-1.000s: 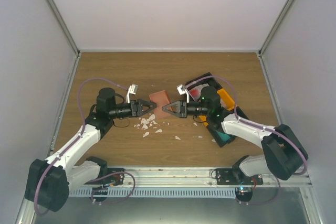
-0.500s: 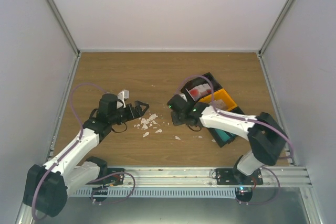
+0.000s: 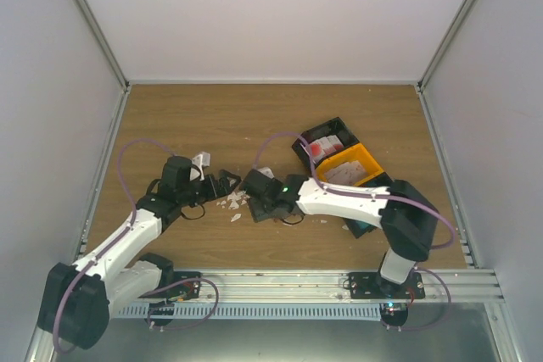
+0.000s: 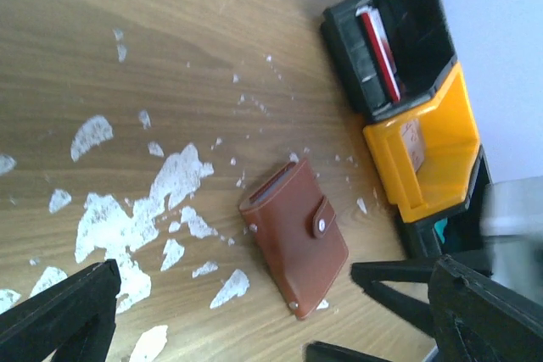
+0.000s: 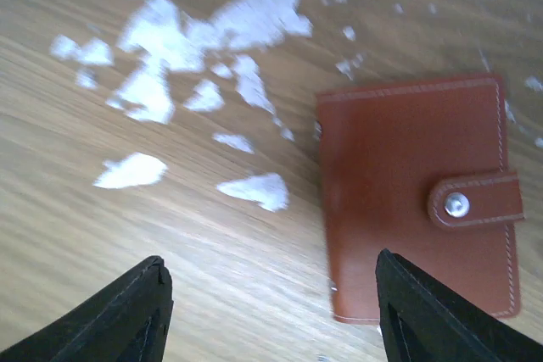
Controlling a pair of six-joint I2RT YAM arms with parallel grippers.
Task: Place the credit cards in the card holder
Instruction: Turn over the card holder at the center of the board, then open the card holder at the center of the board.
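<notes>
The reddish-brown card holder [image 4: 293, 247] lies flat on the wooden table with its snap strap fastened. It also fills the right side of the right wrist view [image 5: 414, 191]. My right gripper [image 5: 270, 260] hovers open just above it, one finger [image 5: 441, 315] over its near edge, and hides it in the top view [image 3: 256, 196]. My left gripper [image 4: 276, 277] is open and empty, a little to the left [image 3: 227, 182]. Red-and-white credit cards [image 4: 379, 55] stand in a black bin [image 3: 316, 138]. A whitish-pink card [image 4: 411, 137] lies in the yellow bin [image 3: 361, 158].
White worn patches mark the wood left of the card holder [image 5: 204, 23]. The row of bins runs diagonally at the right, ending in a black bin with something teal [image 3: 365, 225]. White walls close in the table on three sides.
The right gripper held the card holder up beside the left one a second ago. The left one opened and drew back; the right one swung it down to the table, then opened.
</notes>
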